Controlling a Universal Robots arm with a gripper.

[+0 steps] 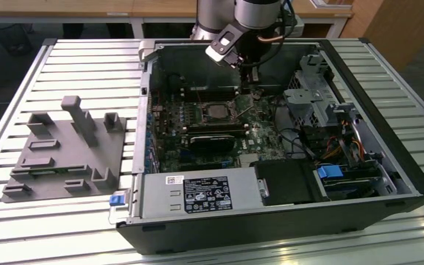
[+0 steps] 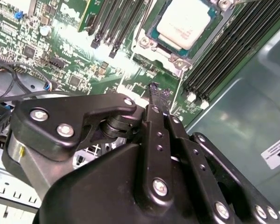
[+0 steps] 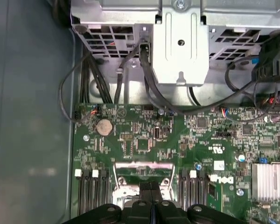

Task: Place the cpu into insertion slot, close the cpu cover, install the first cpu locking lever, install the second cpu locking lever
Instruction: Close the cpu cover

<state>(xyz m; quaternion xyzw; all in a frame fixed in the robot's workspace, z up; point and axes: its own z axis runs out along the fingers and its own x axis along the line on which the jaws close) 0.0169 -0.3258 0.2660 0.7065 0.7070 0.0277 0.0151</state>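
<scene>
The flat, pale silvery cpu [image 1: 216, 112] lies in the square dark-rimmed slot [image 2: 150, 33] on the bumpy green board [image 3: 144, 135]. In the exterior view the black gripper [image 1: 246, 91] hangs at 2 o'clock from it, fingers [image 3: 146, 192] pressed together, just by the thin shiny cover [image 3: 141, 166]; a grip cannot be told. Black cables [image 3: 149, 88] and long black memory slots [image 2: 219, 51] crowd nearby.

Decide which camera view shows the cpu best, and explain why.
The second wrist view: the cpu is close, its pale metal top plainly visible. In the exterior view the cpu is just a small, distant square.
</scene>
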